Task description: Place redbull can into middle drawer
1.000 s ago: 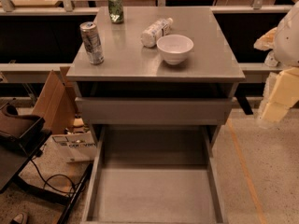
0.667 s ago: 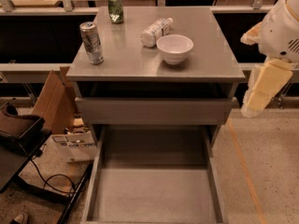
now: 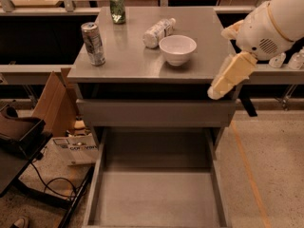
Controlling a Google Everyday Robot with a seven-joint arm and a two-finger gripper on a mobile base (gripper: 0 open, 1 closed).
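Note:
The redbull can stands upright near the front left corner of the grey cabinet top. The middle drawer is pulled out below, low in the view, and its flat floor holds nothing. My gripper hangs at the cabinet's right front corner, on the end of the white arm coming in from the upper right. Its cream fingers are spread apart and hold nothing. It is far to the right of the can, with the bowl between them.
A white bowl, a plastic bottle lying on its side and a green can share the top. A shut drawer front sits above the open one. Cardboard, a bag and cables lie at the left.
My arm and gripper have moved left, from the right edge of the view to the cabinet's right front corner. The can and drawer have not moved.

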